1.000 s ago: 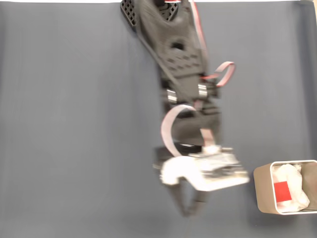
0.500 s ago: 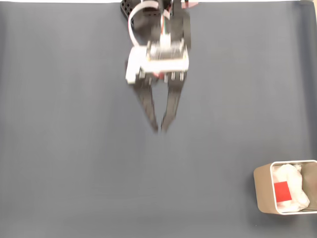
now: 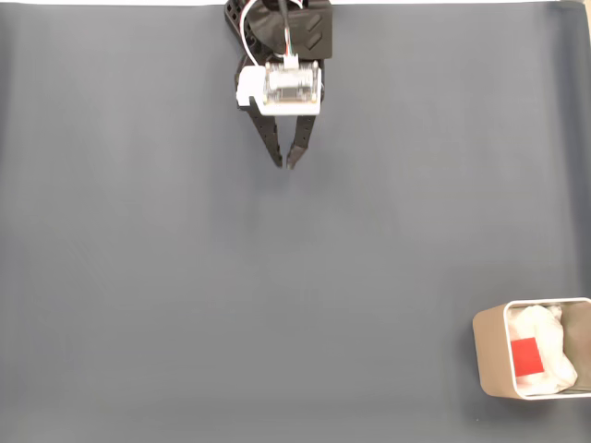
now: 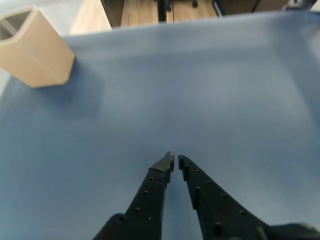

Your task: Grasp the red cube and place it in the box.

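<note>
red cube [image 3: 525,356] lying on white lining inside the box [image 3: 489,355], gripper [image 3: 285,163] well apart from the box, fingers [image 4: 159,176] nearly pressed together, empty, above the table [image 3: 138,277]

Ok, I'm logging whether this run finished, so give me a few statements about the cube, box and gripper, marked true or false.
1. The red cube lies inside the box on the white lining. True.
2. The gripper holds the cube. False: its fingers are nearly together with nothing between them.
3. In the fixed view the box sits at the lower right of the mat. True.
4. The gripper hangs right over the box. False: it is near the top edge of the fixed view, far from the box.
5. The box lies tipped on its side. False: it stands upright, opening upward.
</note>
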{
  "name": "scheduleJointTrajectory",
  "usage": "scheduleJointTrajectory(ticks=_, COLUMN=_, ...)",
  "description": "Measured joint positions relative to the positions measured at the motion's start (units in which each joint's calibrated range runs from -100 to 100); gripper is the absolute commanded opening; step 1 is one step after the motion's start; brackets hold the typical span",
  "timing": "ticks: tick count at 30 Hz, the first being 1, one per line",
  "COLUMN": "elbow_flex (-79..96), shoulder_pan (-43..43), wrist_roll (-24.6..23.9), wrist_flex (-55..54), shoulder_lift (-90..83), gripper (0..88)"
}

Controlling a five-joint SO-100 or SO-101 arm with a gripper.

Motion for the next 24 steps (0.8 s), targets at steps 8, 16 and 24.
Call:
scheduleJointTrajectory(ticks=8, elbow_flex=5.79, shoulder_pan=0.00, wrist_roll=0.24, wrist_flex=14.88, shoulder_lift=-5.30, gripper=0.0)
scheduleJointTrajectory(ticks=16, elbow_flex=7.14, shoulder_pan=-0.22, wrist_roll=0.88, wrist_flex=20.37, shoulder_lift=-6.34, gripper=0.0)
scheduleJointTrajectory(ticks=24, elbow_flex=7.14, shoulder_pan=-0.37, wrist_roll=0.88, wrist_flex=20.45, shoulder_lift=-6.34, gripper=0.1)
